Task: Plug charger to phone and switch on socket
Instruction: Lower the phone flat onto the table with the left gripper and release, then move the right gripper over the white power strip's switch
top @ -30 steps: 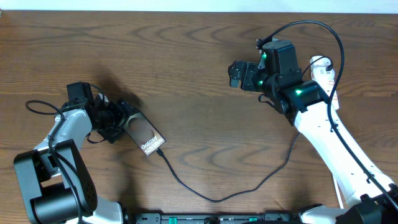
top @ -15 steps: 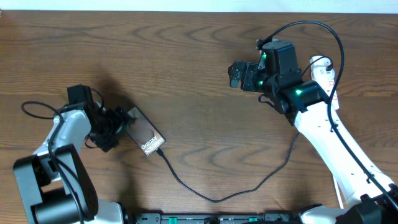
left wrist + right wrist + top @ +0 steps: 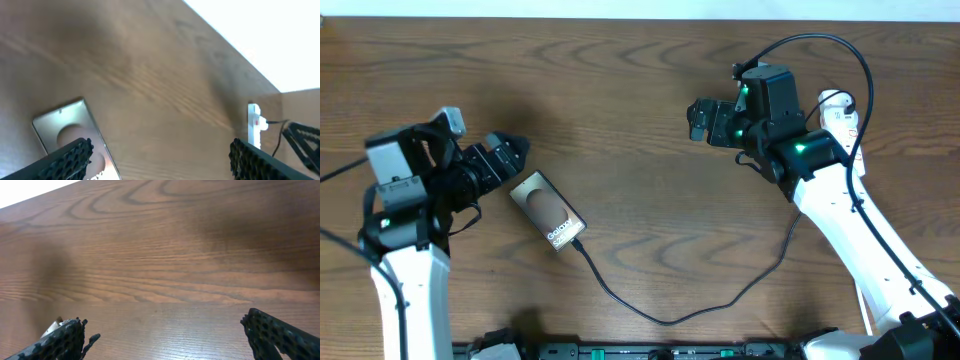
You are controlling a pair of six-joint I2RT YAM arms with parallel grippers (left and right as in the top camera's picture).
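Observation:
The phone (image 3: pixel 548 209) lies flat on the table, its dark lettered band at the lower-right end. It also shows in the left wrist view (image 3: pixel 63 127). The thin black charger cable (image 3: pixel 665 319) loops from the phone's lower-right end toward the right arm. Its tip touches the phone's end; I cannot tell if it is seated. My left gripper (image 3: pixel 513 156) is open and empty just up-left of the phone, and in its wrist view (image 3: pixel 160 162) the jaws are wide apart. My right gripper (image 3: pixel 697 118) is open and empty over bare wood (image 3: pixel 167 337). The white socket strip (image 3: pixel 842 114) lies behind the right arm and shows in the left wrist view (image 3: pixel 254 124).
The right arm's thick black wiring (image 3: pixel 840 50) arches over the socket strip. The table's far edge (image 3: pixel 620 20) runs along the top. The arm bases stand at the near edge.
My left gripper has come off the phone's upper end and drawn back up and to the left. The phone stays put. The right arm has not moved.

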